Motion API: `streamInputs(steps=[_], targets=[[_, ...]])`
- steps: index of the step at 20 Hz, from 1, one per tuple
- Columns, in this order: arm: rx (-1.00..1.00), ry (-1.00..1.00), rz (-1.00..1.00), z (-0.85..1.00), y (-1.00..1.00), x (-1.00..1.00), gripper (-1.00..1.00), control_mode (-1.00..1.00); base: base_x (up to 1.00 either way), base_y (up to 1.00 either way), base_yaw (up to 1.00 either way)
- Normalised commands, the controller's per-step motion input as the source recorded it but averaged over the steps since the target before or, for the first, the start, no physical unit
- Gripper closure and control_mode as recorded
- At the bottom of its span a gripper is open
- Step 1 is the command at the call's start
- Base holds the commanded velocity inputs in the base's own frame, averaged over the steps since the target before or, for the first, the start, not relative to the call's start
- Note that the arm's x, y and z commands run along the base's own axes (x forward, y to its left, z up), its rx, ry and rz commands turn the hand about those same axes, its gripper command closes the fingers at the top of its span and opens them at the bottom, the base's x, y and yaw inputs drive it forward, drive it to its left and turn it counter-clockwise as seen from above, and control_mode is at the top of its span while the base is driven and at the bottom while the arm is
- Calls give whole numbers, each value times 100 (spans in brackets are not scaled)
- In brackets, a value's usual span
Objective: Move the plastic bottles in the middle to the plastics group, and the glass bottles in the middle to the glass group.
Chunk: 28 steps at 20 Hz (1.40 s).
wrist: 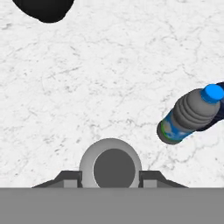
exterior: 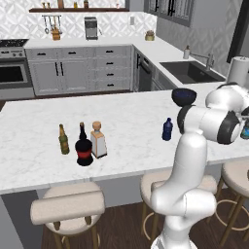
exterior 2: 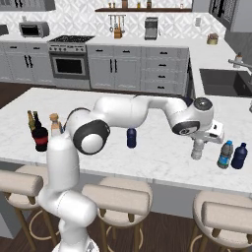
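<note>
In the right base view my gripper reaches down at the counter's right end, shut on the clear dark-grey-capped plastic bottle, whose base is at the marble. The hand view looks down on that bottle's cap between the fingers. Just to its right stand a dark bottle with a blue-teal band and a dark blue one. Another dark blue bottle stands mid-counter. At the left, the square pale bottle with tan stopper stands beside the black red-labelled bottle and the olive bottle.
A dark bowl sits on the island behind the gripper. Stools line the island's near edge. A sink lies in the far counter to the right.
</note>
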Motion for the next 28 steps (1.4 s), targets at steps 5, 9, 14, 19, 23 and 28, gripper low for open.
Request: streamInputs(steps=[5,9,14,19,23,28], targets=[[-11,19,0,-3,11,-2,100,-100,0,0,0],[0,1,0,-16,-4,-1,100,-100,0,0,0],[16,-6,0,-2,-34,0,100,-100,0,0,0],[11,-2,-1,0,-43,0,100,-100,0,0,0],[0,0,0,0,-7,0,100,-100,0,0,0],[0,0,0,0,26,0,100,-100,0,0,0]])
